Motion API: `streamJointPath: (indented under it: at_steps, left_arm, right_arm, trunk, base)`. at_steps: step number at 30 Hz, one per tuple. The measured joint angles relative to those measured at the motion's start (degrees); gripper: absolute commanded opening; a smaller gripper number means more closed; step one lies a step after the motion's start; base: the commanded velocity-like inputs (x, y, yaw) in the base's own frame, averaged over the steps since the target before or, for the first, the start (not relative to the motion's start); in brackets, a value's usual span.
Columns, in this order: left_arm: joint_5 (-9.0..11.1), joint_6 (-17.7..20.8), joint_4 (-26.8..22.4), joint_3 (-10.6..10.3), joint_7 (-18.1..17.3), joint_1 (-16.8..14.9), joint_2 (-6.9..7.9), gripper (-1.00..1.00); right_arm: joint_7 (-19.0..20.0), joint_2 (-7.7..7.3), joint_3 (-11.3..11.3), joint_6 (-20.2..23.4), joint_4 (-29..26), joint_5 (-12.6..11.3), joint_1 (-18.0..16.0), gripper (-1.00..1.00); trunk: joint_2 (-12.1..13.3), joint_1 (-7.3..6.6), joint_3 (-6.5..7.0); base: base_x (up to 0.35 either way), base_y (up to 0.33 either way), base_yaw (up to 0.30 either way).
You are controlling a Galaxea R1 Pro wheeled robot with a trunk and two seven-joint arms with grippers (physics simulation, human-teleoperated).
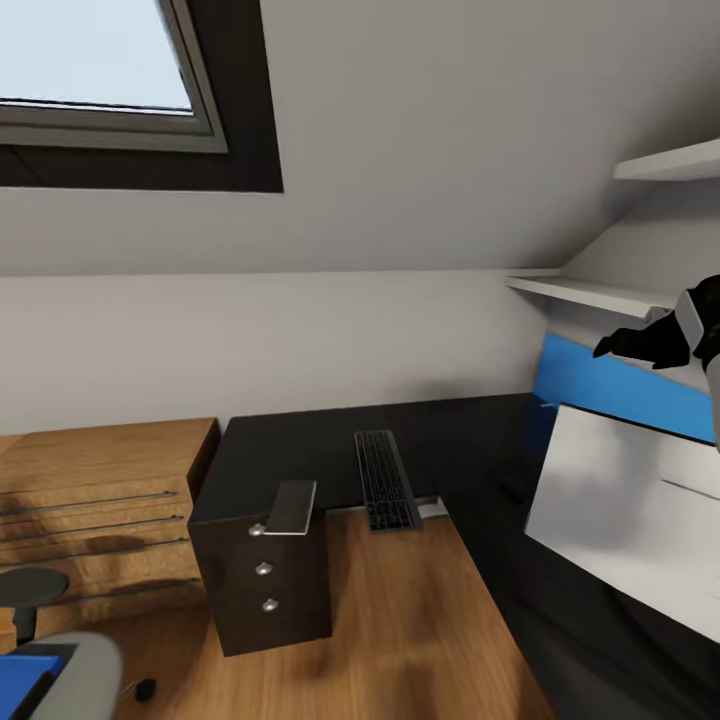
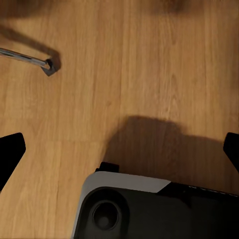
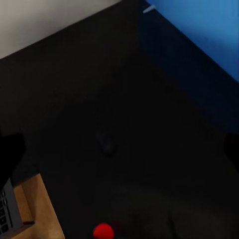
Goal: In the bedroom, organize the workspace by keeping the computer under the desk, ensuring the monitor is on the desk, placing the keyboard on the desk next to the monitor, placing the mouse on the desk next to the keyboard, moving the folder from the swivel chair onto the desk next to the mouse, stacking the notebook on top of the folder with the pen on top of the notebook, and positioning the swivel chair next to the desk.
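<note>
the keyboard (image 1: 386,480) lies flat on the glossy black top of the desk (image 1: 300,450), its near end overhanging the desk's front edge above the wooden floor (image 1: 420,620). to its left a small pale grey flat piece (image 1: 291,506) rests at the desk corner, also overhanging, right above the black drawers (image 1: 265,585) with their round silver knobs. on the right part of the desk stands the monitor (image 1: 625,520), seen from its pale grey back and tilted; a bright blue panel (image 1: 600,380) shows just behind it along the wall. the mouse (image 1: 146,688) sits on the black desktop, between the keyboard and the monitor, and the blue folder (image 1: 25,675) lies on the swivel chair's seat. a low light-wood cabinet (image 1: 100,500) stands against the wall, left of the desk, touching or just beside it.

the right gripper (image 1: 625,345) hangs high over the right side of the desk, above the monitor; in the right wrist view its dark fingertips (image 3: 10,152) stand wide apart over the black desktop, with nothing between them, and a small red light (image 3: 103,231) glows below. in the left wrist view the left gripper's fingertips (image 2: 11,149) are likewise spread wide over bare floor, holding nothing, above the robot's own base (image 2: 149,209).
</note>
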Motion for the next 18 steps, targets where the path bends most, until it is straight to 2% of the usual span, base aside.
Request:
streamJointPath:
  at_steps: [8,15,18]
  left_arm:
    - [-0.01,-0.04,0.03,0.0,0.0,-0.04,0.02,1.0]
    - [-0.01,0.0,0.03,0.0,0.0,-0.04,0.05,1.0]
    - [-0.01,0.0,0.03,0.0,0.0,-0.03,0.04,1.0]
  right_arm:
    - [-0.02,-0.7,0.03,0.0,0.1,0.07,0.02,1.0]
    - [-0.04,-1.27,0.09,0.04,0.55,0.97,0.72,1.0]
    - [0.01,-1.34,0.48,0.12,2.4,2.54,1.15,1.0]
  trunk:
    - [0.0,0.0,0.0]
    - [0.01,0.01,0.0]
    - [0.01,0.02,0.0]
  base:
    - [0.223,0.0,0.0]
    - [0.043,0.0,0.0]
    - [0.008,0.0,0.0]
